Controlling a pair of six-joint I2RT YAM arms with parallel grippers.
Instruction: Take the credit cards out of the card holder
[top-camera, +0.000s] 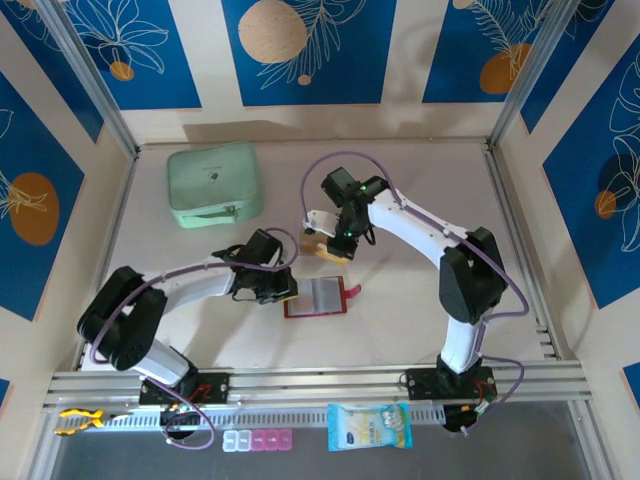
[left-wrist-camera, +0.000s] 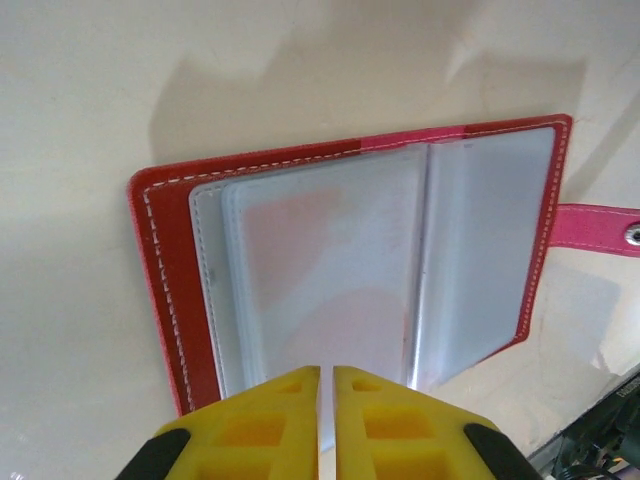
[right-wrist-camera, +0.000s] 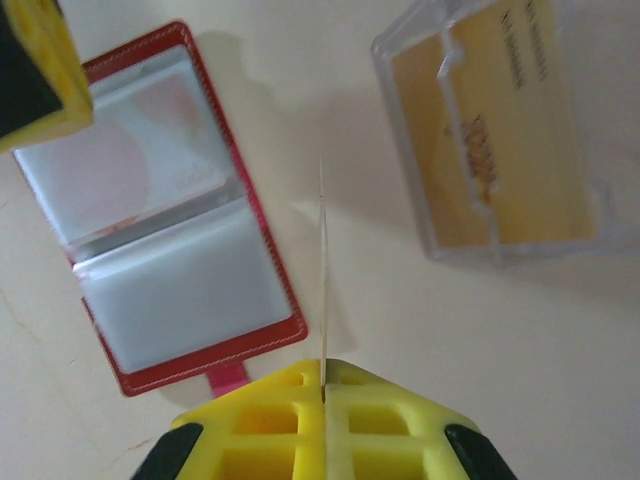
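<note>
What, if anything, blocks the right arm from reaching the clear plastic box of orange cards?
Nothing visible, so probably yes. The right fingers, shut on a thin card seen edge-on, hang beside the clear plastic box, only bare tan table between. The open dark red wallet lies on the other side.

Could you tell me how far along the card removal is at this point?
Done: tan cards already lie in the clear box. In hand: the right gripper pinches one credit card edge-on, clear of the card holder; the left gripper sits at its sleeves. Left: dropping this card; visible sleeves look empty, hidden ones uncertain.
</note>
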